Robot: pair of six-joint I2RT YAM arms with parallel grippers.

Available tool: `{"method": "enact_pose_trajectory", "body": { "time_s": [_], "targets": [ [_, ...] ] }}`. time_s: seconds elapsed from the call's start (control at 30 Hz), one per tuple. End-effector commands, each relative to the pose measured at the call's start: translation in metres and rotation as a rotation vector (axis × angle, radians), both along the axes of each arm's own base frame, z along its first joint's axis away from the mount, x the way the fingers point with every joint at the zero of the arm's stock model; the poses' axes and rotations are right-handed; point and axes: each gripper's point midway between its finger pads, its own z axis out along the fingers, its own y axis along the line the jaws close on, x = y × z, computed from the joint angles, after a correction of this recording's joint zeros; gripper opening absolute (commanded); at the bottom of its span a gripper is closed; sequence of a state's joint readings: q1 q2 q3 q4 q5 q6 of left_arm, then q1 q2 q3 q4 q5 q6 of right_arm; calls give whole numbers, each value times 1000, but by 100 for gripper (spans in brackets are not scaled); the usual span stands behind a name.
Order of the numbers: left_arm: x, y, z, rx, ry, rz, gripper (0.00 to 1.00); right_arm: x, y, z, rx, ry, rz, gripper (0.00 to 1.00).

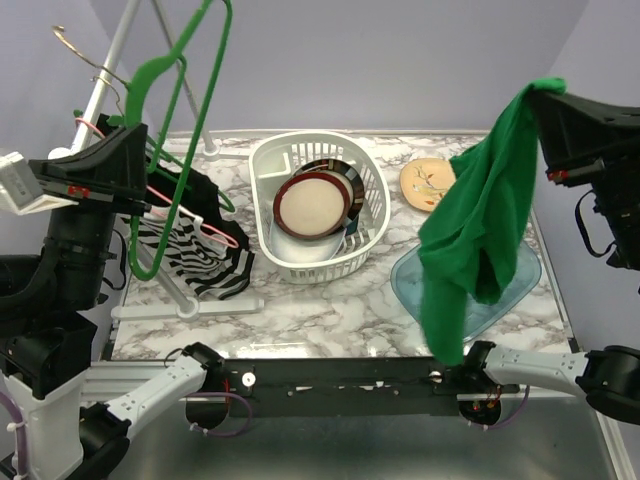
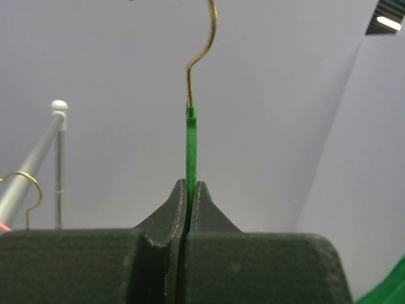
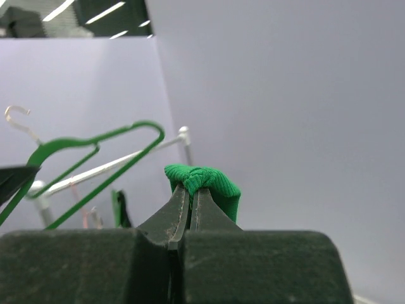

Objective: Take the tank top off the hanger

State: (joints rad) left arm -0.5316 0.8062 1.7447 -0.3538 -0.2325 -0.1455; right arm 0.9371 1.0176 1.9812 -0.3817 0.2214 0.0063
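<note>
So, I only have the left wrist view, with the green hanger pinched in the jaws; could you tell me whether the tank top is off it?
Observer: Yes, the green tank top hangs free on the right, clear of the hanger.
Operator: Thank you. What holds it?
Observer: The right gripper, shut on a bunch of fabric at its top.
Operator: Anything else near the rack?
Observer: A black-and-white striped garment, low beside it on the left.

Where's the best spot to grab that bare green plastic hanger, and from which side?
The flat neck just under the brass hook, coming edge-on from the hook's side. The green plastic hanger is thin there, so the left claw shuts flat on it.
</note>
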Motion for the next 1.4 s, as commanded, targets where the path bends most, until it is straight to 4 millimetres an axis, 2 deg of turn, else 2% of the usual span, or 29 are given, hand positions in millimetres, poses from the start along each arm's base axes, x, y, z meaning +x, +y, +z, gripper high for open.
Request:
{"method": "enact_pose_trajectory", "body": {
  "time_s": [0.0,0.07,0.17,0.2,0.23,0.27,0.33,0.43,0.47,0.6,0.7,1.03,1.13,1.17,1.37],
  "targets": [
    [-2,-28,-21,143,50,-115,0,26,-38,35,27,-90,-302,1],
    [0,-33,-25,167,62,-132,0,34,-47,39,3,-110,-400,1],
    [3,-36,-29,186,70,-138,0,54,-54,32,-51,-89,-554,1],
    [1,-36,-30,192,67,-140,0,59,-60,25,-58,-59,-608,1],
    [2,-37,-31,200,72,-143,0,66,-56,13,-93,-42,-634,1],
    [3,-39,-33,207,76,-146,0,67,-60,12,-91,-44,-663,1],
    [3,-39,-34,213,77,-149,0,75,-57,-12,-141,-14,-696,1],
    [1,-40,-35,215,73,-157,0,74,-74,-27,-101,13,-758,1],
    [1,-40,-34,215,70,-158,0,81,-67,-47,-135,37,-765,1],
    [2,-42,-35,218,73,-163,0,84,-75,-90,-146,116,-803,1],
    [4,-42,-34,216,75,-157,0,79,-87,-100,-131,146,-819,1],
    [5,-42,-31,199,76,-155,0,69,-116,-111,-150,222,-896,1],
    [7,-43,-33,201,85,-160,0,71,-115,-133,-183,277,-896,1],
    [9,-45,-34,203,87,-163,0,75,-111,-151,-206,301,-905,1],
    [13,-47,-37,209,88,-163,0,94,-78,-219,-332,422,-825,1]
  ]
}}
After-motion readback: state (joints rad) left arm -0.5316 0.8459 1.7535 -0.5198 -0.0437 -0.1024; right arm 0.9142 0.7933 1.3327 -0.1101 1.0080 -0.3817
